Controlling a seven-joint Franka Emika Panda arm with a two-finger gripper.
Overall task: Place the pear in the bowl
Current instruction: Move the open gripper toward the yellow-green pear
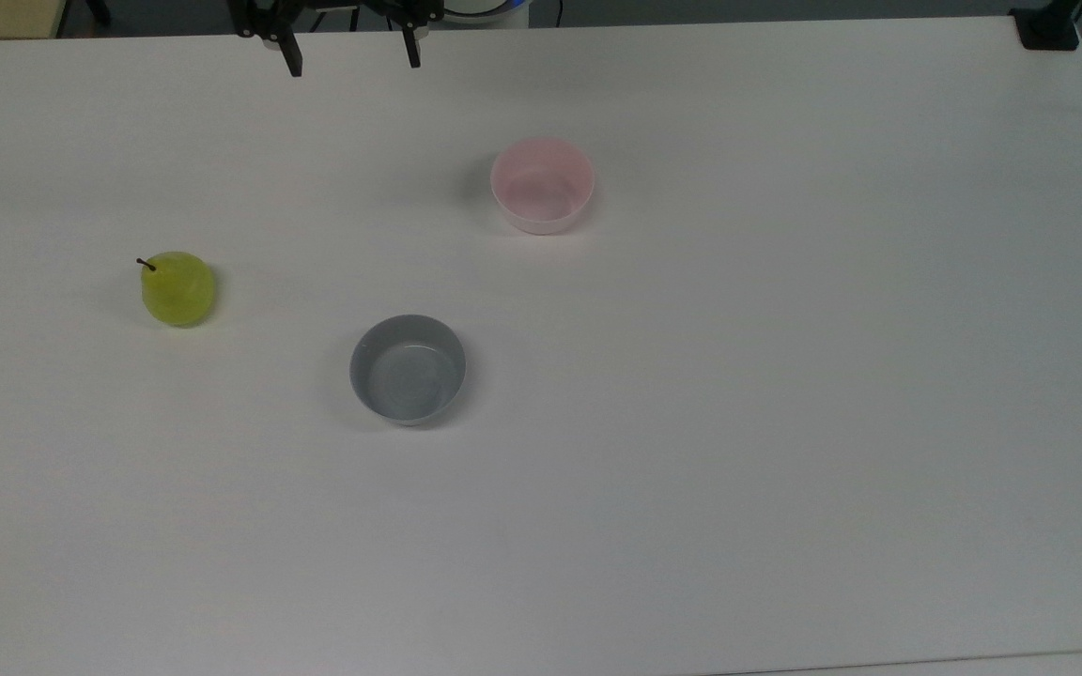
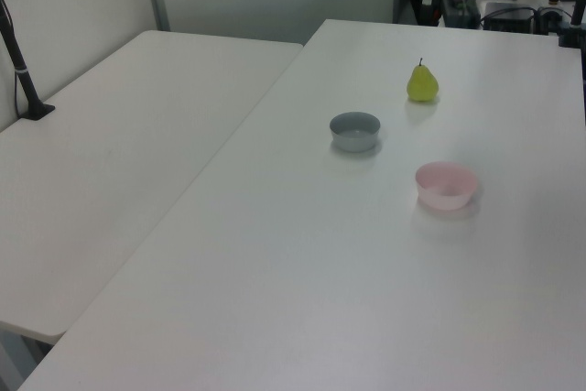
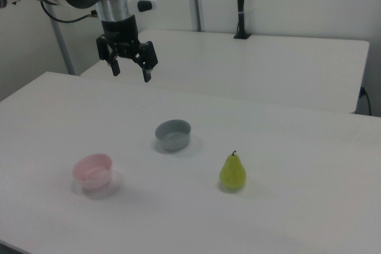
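Two bowls on table: pale pink bowl (image 1: 542,185) is the target; grey bowl (image 1: 408,369) of like size is not.
Claw state: gripper (image 3: 131,68) hangs high above the white table (image 1: 785,376), fingers spread wide, nothing between them.
Pear position: pear (image 1: 177,287) stands upright on the table, stem up, well apart from both bowls; toward the top view's left.
Bowl position: pink bowl sits near the table's far edge in the top view, nearer the gripper than the pear is.
Step in hand (judged): approach to the pear not yet made; task at its start.
Risk 1: glossy, rounded pear tapers toward the neck; a pinch set too high could squeeze it out upward or tip it over.
Risk 2: pear stands free on a smooth top; a finger touching one side first would likely topple or roll it.
Risk 3: grey bowl lies off to one side of the path from pear to pink bowl; a low carry might clip its rim, or the drop might go to the wrong bowl.
Materials: both bowls smooth, plastic-looking, round, shallow-walled, empty; light enough, probably, to slide if bumped.
Pear surface: yellow-green, shiny, short dark stem.
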